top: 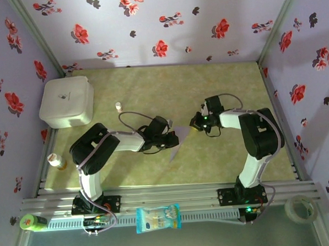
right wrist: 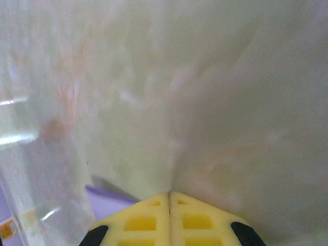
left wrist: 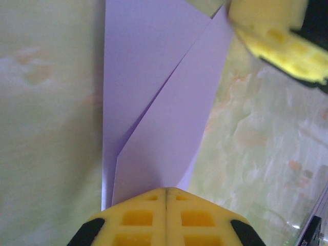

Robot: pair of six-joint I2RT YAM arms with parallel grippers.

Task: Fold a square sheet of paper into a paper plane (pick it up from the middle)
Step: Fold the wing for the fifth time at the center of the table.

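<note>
I am watching the left gripper (left wrist: 166, 191) with its jaws closed tight, pads meeting with no gap. Its tips are sitting over the left side of the lilac sheet of paper (left wrist: 159, 102), and I cannot tell whether they are pinching or only pressing it. The right gripper (right wrist: 169, 193) is also showing its jaws fully closed and holding nothing, with a sliver of the sheet just beside its tips.

The sheet is lying mid-tabletop (top: 227, 158) between the two grippers, partly folded, with one diagonal flap overlapping. Open room is stretching beyond it toward the far wall. The white box (top: 67, 100) is sitting well apart at the far left. The blue-and-white packet (top: 158, 218) at the near edge is carrying print too small for me to read.
</note>
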